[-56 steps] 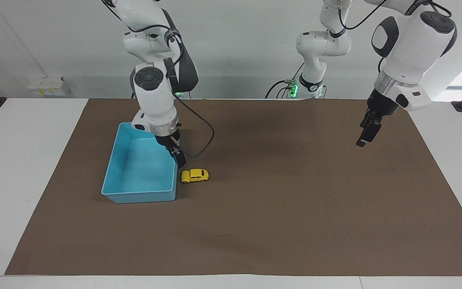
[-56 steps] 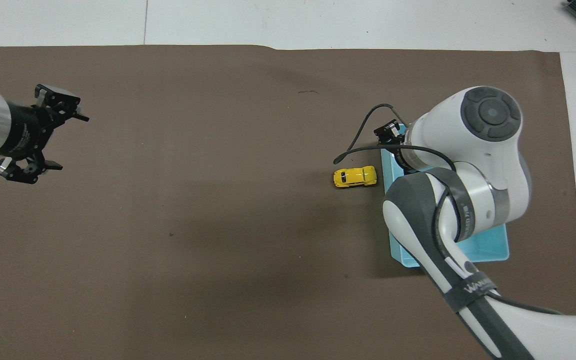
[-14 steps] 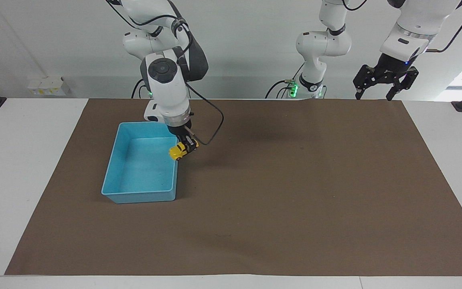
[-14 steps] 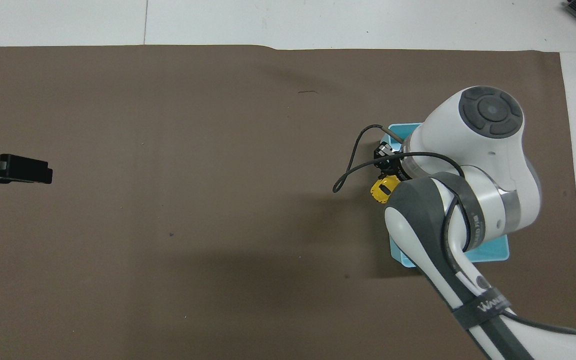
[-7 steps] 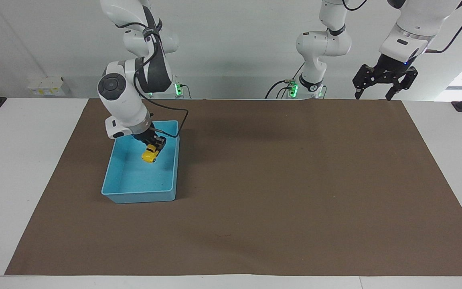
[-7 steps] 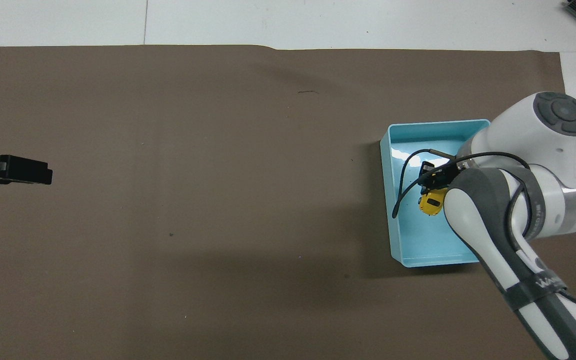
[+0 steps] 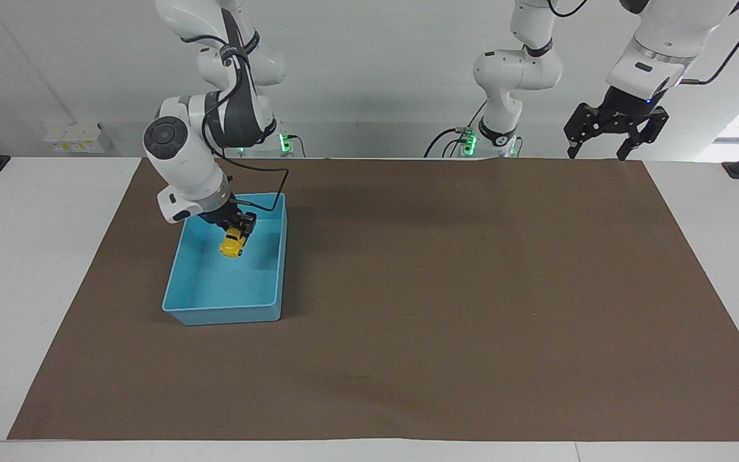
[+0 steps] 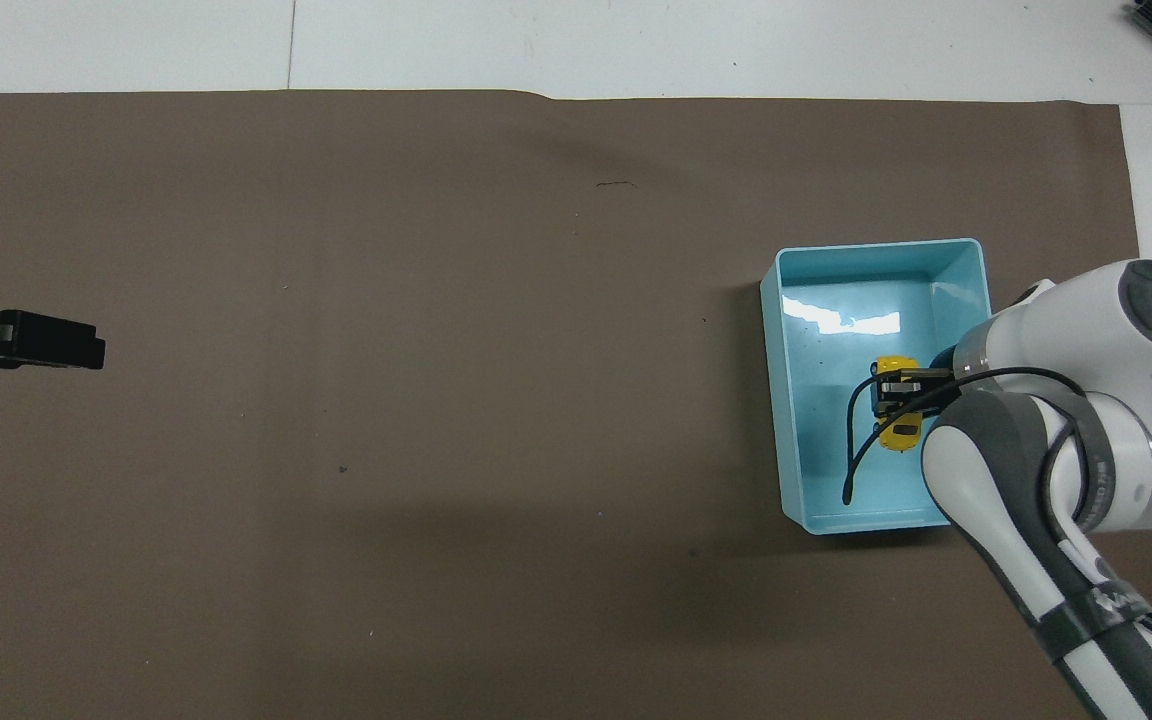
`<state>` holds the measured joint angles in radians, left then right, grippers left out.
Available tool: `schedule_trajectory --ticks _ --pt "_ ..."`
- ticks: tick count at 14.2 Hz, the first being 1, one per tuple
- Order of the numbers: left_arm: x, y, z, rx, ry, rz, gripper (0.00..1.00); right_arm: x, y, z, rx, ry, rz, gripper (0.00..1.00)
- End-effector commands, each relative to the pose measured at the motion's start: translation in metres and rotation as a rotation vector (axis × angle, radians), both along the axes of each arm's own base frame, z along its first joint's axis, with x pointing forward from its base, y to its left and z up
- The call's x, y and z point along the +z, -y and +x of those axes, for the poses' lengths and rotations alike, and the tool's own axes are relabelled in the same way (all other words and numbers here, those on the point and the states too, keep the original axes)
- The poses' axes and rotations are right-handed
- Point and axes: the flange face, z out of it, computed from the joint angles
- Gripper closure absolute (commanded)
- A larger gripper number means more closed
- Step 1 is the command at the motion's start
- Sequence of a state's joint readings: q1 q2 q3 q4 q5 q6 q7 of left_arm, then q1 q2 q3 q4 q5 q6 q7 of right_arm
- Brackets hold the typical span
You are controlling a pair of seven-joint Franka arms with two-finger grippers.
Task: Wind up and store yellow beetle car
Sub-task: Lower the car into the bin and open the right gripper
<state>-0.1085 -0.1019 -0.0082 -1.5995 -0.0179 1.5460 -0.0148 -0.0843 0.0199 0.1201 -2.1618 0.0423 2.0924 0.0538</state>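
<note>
The yellow beetle car (image 7: 233, 243) hung roughly level over the light blue bin (image 7: 180, 287), apparently clear of its floor, clenched in the right gripper (image 7: 239, 230), while the left gripper (image 7: 603, 144) waited with fingers spread above the brown mat's (image 7: 446, 308) robot-side edge.

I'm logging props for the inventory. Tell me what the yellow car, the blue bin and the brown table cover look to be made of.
Yellow beetle car: glossy painted shell, plastic or die-cast metal; cannot tell which.
Light blue bin: smooth moulded plastic, likely; its floor mirrors a bright light.
Brown cover: matte paper or thin felt, no glare, slight ripple along one edge.
</note>
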Motion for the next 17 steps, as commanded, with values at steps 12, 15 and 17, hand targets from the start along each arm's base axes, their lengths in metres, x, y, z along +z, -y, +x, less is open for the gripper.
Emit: schedule_trajectory --ticks 12,15,17 --pt "0.0 -0.006 -0.004 0.001 -0.024 0.016 0.0 -0.082 -0.002 -0.039 0.089 0.052 0.026 0.71" --pt "0.001 -0.006 -0.003 -0.008 -0.017 0.015 0.0 -0.071 -0.002 -0.034 0.051 0.052 0.024 0.0" --pt "0.0 -0.016 -0.002 0.009 -0.016 0.015 0.0 -0.045 -0.004 -0.021 0.048 0.041 0.028 0.0"
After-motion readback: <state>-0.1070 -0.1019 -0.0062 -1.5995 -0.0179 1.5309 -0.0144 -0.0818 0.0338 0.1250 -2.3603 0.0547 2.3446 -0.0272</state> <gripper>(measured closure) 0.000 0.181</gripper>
